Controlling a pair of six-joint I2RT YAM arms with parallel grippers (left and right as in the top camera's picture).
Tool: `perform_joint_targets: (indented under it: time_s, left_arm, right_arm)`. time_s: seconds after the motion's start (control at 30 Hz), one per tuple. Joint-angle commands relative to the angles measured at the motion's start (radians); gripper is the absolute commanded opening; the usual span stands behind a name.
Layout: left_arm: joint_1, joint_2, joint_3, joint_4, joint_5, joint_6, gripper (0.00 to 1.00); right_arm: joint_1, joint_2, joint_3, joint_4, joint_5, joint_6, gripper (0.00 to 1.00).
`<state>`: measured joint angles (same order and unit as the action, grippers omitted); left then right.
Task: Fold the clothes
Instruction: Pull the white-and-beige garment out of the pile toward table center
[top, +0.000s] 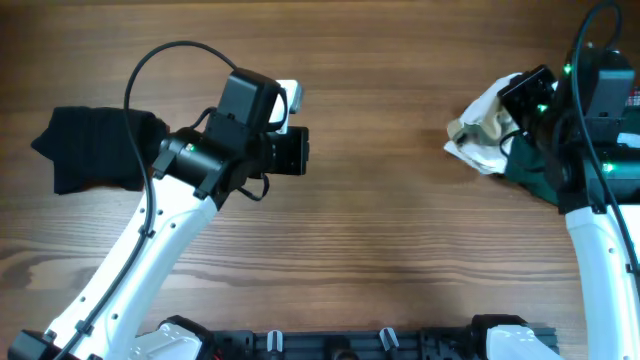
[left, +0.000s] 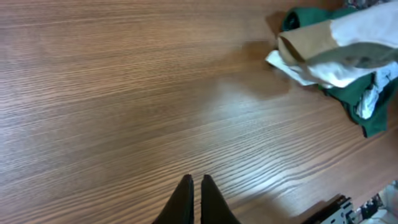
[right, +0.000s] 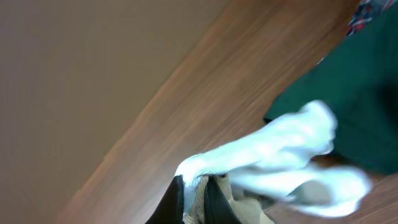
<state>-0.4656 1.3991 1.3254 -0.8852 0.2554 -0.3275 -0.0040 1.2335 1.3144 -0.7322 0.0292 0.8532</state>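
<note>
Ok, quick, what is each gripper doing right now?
Left gripper: closed, holding nothing.
Right gripper: closed on the cream-white garment.

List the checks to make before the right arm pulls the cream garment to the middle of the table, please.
1. Right fingers pinch the cream garment: ok.
2. Left fingers empty: ok, shut on nothing.
3. Cream piece free of the dark green garment: not ok, it overlaps it.
4. Bare wood in the middle of the table: ok.
5. Black garment out of the path: ok, far left.
6. Grip firmness: cannot tell, blurred.
</note>
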Motion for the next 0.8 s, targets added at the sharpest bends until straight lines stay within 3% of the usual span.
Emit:
perform_joint_targets:
  time_s: [0.0, 0.2, 0.3, 0.47, 0.53, 0.63, 0.7, 0.77]
  left_arm:
    - [0.034, 0.005, 0.018, 0.002, -0.014, 0.006, 0.09]
    - [0.065, 0.005, 0.018, -0.032, -0.014, 0.008, 0.21]
    - [0.065, 0.005, 0.018, -0.045, -0.014, 0.009, 0.34]
    - [0.065, 0.005, 0.018, -0.055, -0.014, 0.009, 0.52]
    - [0.064, 0.006, 0.018, -0.055, -0.014, 0.009, 0.59]
    - [0.064, 0.006, 0.017, -0.064, -0.014, 0.009, 0.64]
    - [0.064, 0.01, 0.016, -0.074, -0.014, 0.009, 0.66]
    - [0.064, 0.019, 0.015, -0.081, -0.013, 0.008, 0.66]
  right_arm:
    - [0.083, 0.041, 0.001, -0.025, -0.102, 0.092, 0.04]
    - [0.325, 0.242, 0.001, -0.083, -0.182, 0.1, 0.04]
    - [0.46, 0.35, 0.001, -0.048, -0.211, 0.088, 0.05]
    - [0.554, 0.325, 0.002, -0.024, -0.048, 0.049, 0.05]
    - [0.55, 0.297, 0.002, -0.035, 0.014, 0.016, 0.13]
    - [0.533, 0.261, 0.002, -0.066, 0.117, -0.023, 0.34]
    - [0.524, 0.237, 0.002, -0.085, 0.16, -0.068, 0.43]
    - [0.517, 0.215, 0.002, -0.098, 0.181, -0.106, 0.45]
